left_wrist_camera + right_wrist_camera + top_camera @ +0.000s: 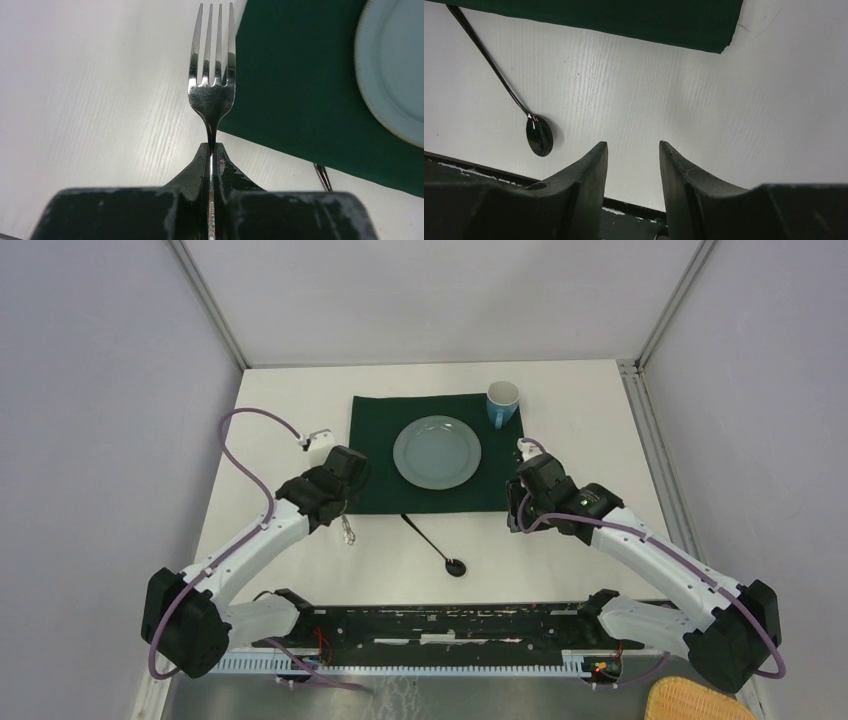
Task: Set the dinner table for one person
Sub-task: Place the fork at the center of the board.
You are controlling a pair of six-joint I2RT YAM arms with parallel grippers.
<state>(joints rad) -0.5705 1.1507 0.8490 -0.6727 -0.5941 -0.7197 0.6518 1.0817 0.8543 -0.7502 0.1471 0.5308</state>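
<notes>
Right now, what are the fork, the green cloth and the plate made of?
The fork looks like polished metal, probably steel: silvery and mirror-bright. The green cloth looks like matte fabric, no shine. The plate seems glazed ceramic, pale blue-grey with faint gloss; plastic is possible.

right claw with jaws apart and empty above the white worktop, dark spoon with bowl near the worktop's near edge, green cloth corner beyond

On the table, a plate sat centred on a cloth, a cup on its far right corner. A spoon lay nearer, and the left gripper held a fork in the air by the cloth's near left corner.
</notes>
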